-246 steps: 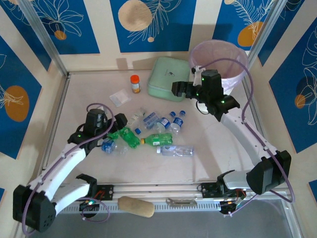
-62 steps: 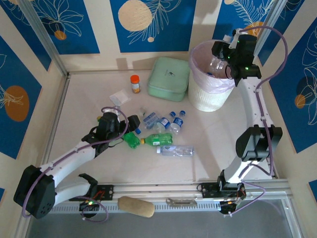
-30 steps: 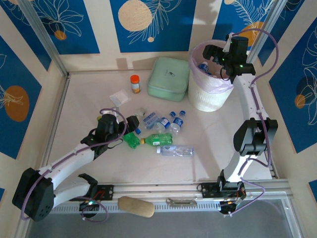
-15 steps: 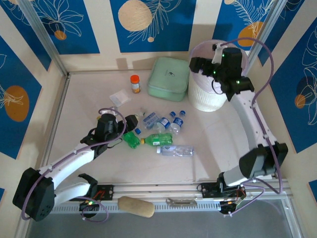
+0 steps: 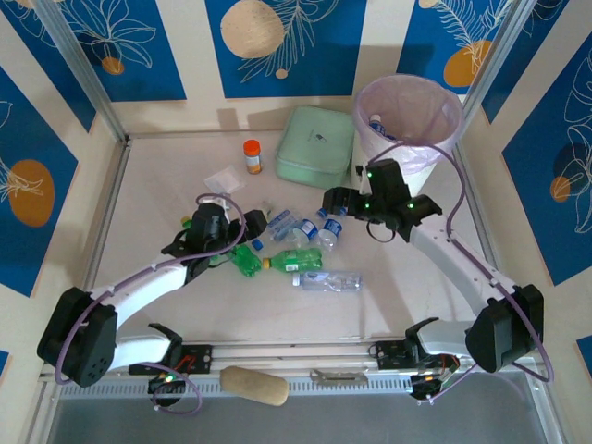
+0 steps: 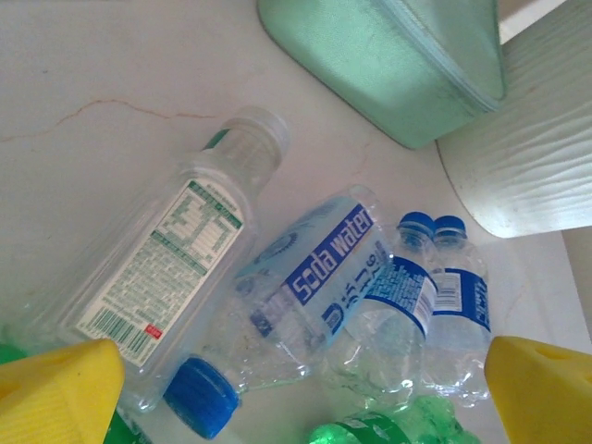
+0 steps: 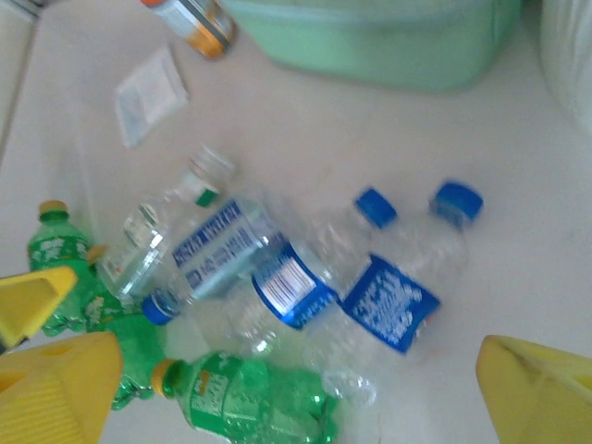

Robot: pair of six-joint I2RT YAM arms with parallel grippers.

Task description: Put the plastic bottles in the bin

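Both arms reach low toward the middle of the table [image 5: 157, 185], left gripper [image 5: 239, 239] and right gripper [image 5: 331, 200] spread wide, empty, over the plastic bottles [image 5: 305, 242], clear and green, lying clustered; the bin [image 5: 407, 180] stands far right, a bottle inside

mint box [image 6: 388, 55]: cut top | bin [image 6: 529, 139]: cut right (ribbed wall) | green bottle [image 6: 388, 431]: cut bottom

Robot lab cell: pale beige tabletop [image 5: 157, 194] boxed by blue-and-cream leaf-print wall panels [image 5: 305, 37], silver aluminium frame posts [image 5: 81, 74], white robot arms [image 5: 139, 289] bolted on.
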